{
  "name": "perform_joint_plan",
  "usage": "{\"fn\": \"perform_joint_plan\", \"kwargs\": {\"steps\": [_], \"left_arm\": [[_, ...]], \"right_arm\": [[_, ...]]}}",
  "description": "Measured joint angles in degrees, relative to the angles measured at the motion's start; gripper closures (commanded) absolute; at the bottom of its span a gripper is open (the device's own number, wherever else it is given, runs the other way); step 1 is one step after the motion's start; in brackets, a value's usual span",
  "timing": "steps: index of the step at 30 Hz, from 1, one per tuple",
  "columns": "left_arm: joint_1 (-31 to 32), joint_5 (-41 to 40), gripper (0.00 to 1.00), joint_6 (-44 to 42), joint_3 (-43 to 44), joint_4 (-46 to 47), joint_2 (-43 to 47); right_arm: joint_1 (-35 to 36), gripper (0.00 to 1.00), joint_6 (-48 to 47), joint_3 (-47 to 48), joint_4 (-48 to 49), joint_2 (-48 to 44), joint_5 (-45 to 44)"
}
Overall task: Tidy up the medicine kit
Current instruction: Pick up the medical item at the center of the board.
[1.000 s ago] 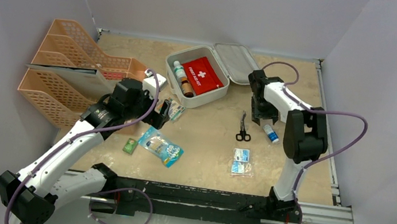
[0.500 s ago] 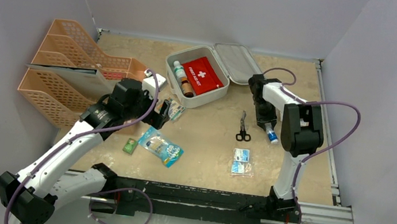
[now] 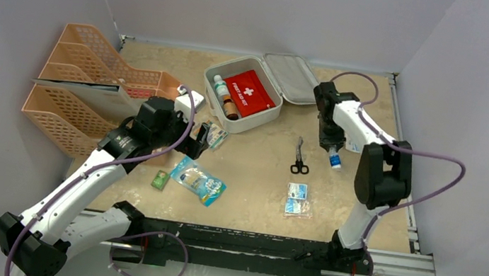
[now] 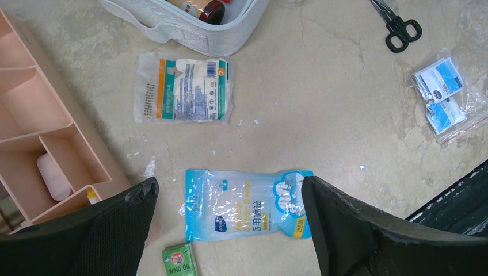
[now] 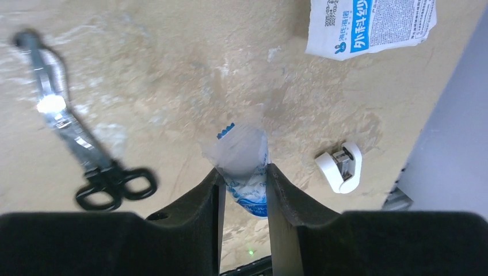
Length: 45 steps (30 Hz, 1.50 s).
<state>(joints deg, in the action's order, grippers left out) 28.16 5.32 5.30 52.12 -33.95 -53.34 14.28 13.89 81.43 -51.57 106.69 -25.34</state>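
Observation:
The medicine kit [image 3: 230, 118] is a pale grey case lying open, its lid [image 3: 292, 76] folded back; a red first-aid pouch [image 3: 251, 92] and two small bottles lie inside. My right gripper [image 3: 332, 149] is shut on a small blue-and-white plastic-wrapped item [image 3: 334, 162], to the kit's right. In the right wrist view the item [image 5: 241, 152] sits pinched between my gripper's [image 5: 243, 171] fingers. My left gripper [image 3: 200, 139] is open and empty, hovering over a blue cotton-swab packet [image 4: 247, 204]; in the left wrist view the gripper [image 4: 229, 187] spans that packet. The kit's wall [image 4: 190, 34] shows at the top.
Scissors [image 3: 299, 158] lie beside the right gripper. A bag of blue-white sachets [image 3: 298, 200], a gauze packet [image 4: 183, 87] and a green Wind Oil box [image 4: 179, 261] lie on the table. Orange mesh trays [image 3: 70, 86] stand left. A white packet [image 5: 368, 23] and white clip [image 5: 340, 167] lie right.
My right gripper closed on the small blue-and-white item, rose a little and shifted slightly right. The left arm has barely moved.

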Motion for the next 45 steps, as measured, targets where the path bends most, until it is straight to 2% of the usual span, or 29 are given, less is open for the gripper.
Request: {"fn": "perform_joint_plan", "kwargs": {"steps": [4, 7, 8, 9, 13, 17, 24, 30, 39, 45], "left_arm": [[0.0, 0.0, 0.08, 0.0, 0.0, 0.0, 0.0], [0.0, 0.0, 0.08, 0.0, 0.0, 0.0, 0.0], [0.0, 0.0, 0.08, 0.0, 0.0, 0.0, 0.0], [0.0, 0.0, 0.08, 0.0, 0.0, 0.0, 0.0], [0.0, 0.0, 0.08, 0.0, 0.0, 0.0, 0.0], [0.0, 0.0, 0.08, 0.0, 0.0, 0.0, 0.0], [0.0, -0.3, 0.16, 1.5, 0.0, 0.2, 0.0], [0.0, 2.3, 0.20, 6.9, 1.2, 3.1, -1.9], [0.0, 8.9, 0.29, 11.3, 18.8, 8.8, -18.0], [0.0, 17.6, 0.38, 12.1, 25.5, 10.5, -25.9]], "right_arm": [[-0.1, 0.71, 1.3, 0.0, 1.1, -5.4, 4.6], [-0.1, 0.72, 2.9, -0.5, 3.5, -8.7, 11.3], [-0.1, 0.72, 4.4, -1.5, 5.6, -9.9, 16.1], [-0.1, 0.72, 4.5, -1.6, 5.8, -10.7, 16.5], [0.3, 0.71, 10.9, -4.5, 12.3, -13.8, 28.0], [2.1, 0.72, 18.9, -6.5, 21.1, -14.5, 35.3], [8.0, 0.72, 33.6, -6.9, 37.2, -13.3, 40.4], [11.5, 0.72, 45.3, -9.6, 50.6, -12.9, 41.0], [13.0, 0.71, 56.5, -18.0, 66.4, -14.1, 43.9], [13.0, 0.71, 60.0, -22.9, 73.7, -18.5, 47.8]]}}
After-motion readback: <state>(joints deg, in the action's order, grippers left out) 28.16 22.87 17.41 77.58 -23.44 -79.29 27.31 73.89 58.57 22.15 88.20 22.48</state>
